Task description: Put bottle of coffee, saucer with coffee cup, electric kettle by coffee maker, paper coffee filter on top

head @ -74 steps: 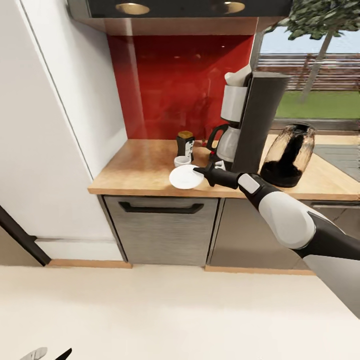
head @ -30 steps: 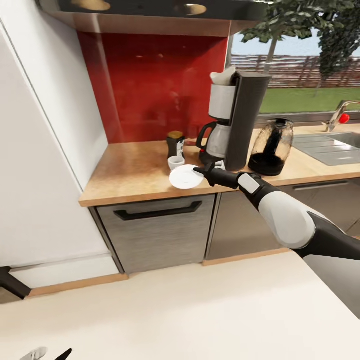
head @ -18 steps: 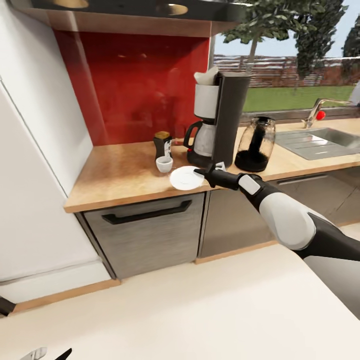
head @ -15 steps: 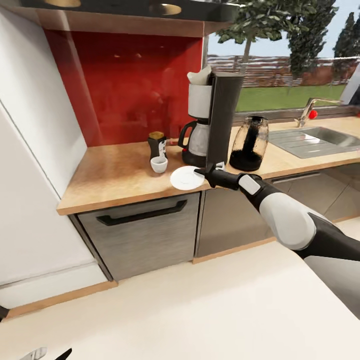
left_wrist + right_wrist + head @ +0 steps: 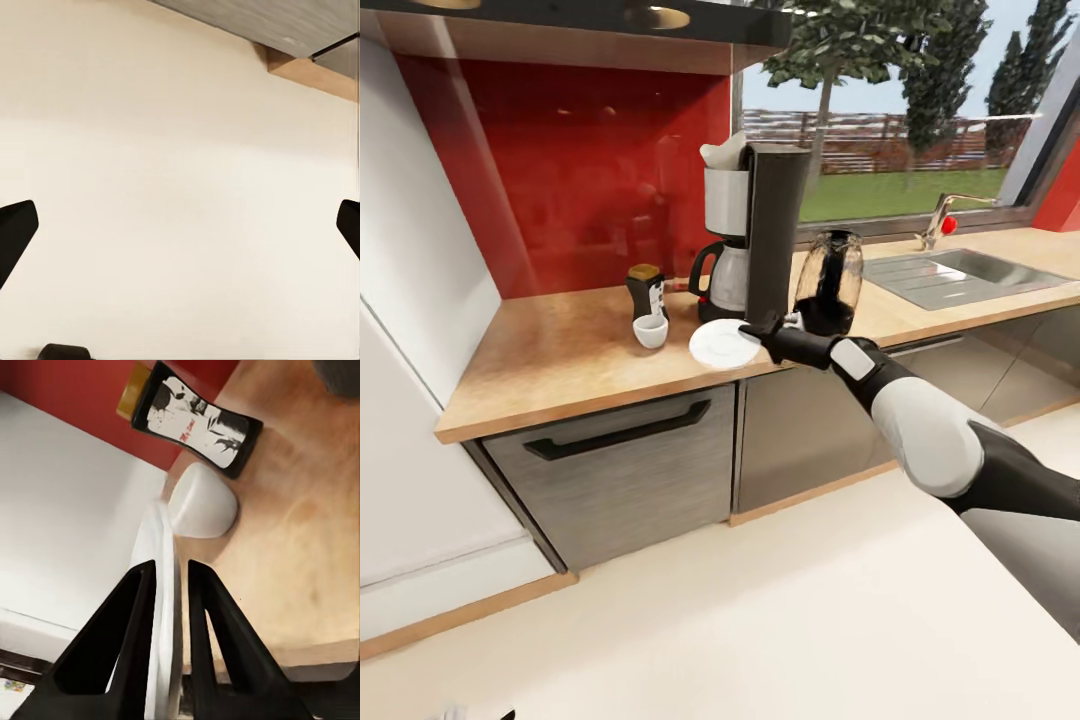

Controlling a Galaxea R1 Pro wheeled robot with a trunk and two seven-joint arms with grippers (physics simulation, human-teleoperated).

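1. Head view: right tool (image 5: 758, 331) pinches the rim of the saucer (image 5: 722, 343), which is held at the front edge of the kitchen countertop surface (image 5: 550, 360), just in front of the coffee maker (image 5: 752, 235). Cannot tell if the saucer touches the surface or is slightly lifted.
2. Right wrist view: fingers (image 5: 131, 637) clamp the saucer (image 5: 163, 585) edge-on, one each side of the rim; coffee cup (image 5: 202, 501) sits just beyond it, bottle of coffee (image 5: 196, 420) behind the cup.
3. Left tool (image 5: 180, 225): spread wide, nothing between the tips, facing pale floor (image 5: 172, 187).
4. Done, by the look of it: coffee maker on the surface; paper coffee filter (image 5: 722, 152) sticking out of its white basket; bottle of coffee (image 5: 646, 291) on the surface left of the machine; electric kettle (image 5: 828, 282) right beside the machine on its other side.
5. Left: saucer not yet released at its spot; coffee cup (image 5: 651, 332) stands on bare wood, apart from the saucer, in front of the bottle.
6. Judgement: mostly finished. Remaining steps are to set the saucer down next to the machine, then lift the cup onto it.
7. Kitchen shelf (image 5: 560, 14) overhead, underside lights visible.
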